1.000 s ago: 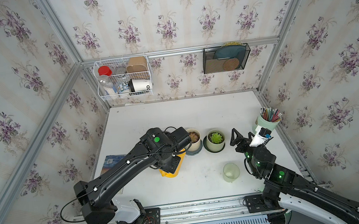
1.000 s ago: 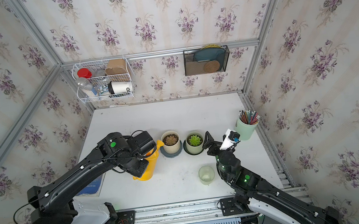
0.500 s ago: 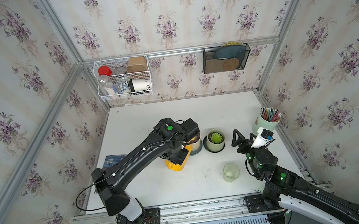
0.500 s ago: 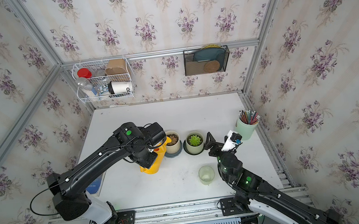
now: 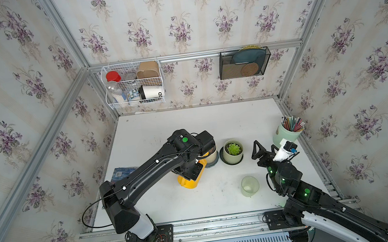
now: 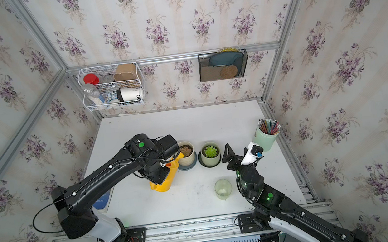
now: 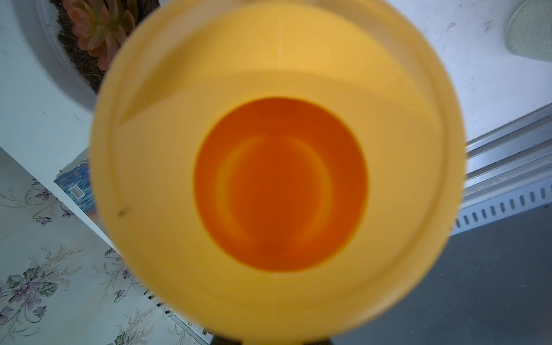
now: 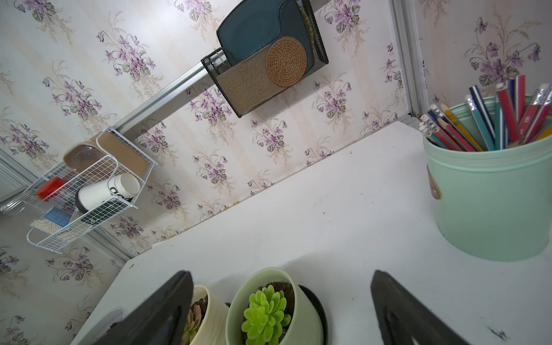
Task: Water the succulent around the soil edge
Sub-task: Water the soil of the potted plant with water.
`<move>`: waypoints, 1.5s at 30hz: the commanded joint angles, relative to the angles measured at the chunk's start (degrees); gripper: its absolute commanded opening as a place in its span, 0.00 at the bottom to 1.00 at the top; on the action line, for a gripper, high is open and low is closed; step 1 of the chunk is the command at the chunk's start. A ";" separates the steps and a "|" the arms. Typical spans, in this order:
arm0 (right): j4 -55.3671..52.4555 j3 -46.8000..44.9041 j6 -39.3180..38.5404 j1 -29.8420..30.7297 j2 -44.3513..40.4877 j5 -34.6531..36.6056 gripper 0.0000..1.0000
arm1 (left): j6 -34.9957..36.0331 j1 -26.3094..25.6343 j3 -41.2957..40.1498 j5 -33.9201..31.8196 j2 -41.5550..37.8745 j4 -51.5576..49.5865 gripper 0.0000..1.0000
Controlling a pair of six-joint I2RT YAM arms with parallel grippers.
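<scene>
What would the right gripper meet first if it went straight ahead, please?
Probably the back wall, which lies ahead of the open right gripper in its wrist view, though depth is unclear.

The left arm [image 5: 142, 176] and right arm [image 5: 292, 182] are black with white lower shells [image 5: 143, 228], round green lights [image 5: 185, 139] and thin black cables [image 5: 83, 217].

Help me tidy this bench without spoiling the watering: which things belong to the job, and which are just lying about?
Job: can, pink succulent by its spout, possibly green succulent.
Lying about: pencil cup, glass, book, basket, rack.
</scene>
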 commanded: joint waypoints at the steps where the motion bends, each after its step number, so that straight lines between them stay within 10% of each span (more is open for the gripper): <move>1: 0.80 -0.07 -0.38 -0.03 -0.08 0.23 0.98 | -1.00 0.13 -1.06 -1.36 -0.75 -6.93 0.00; 45: 0.01 -0.98 0.03 -0.37 -1.69 0.47 0.98 | -2.27 -1.29 -0.91 -2.16 -0.18 -8.65 0.00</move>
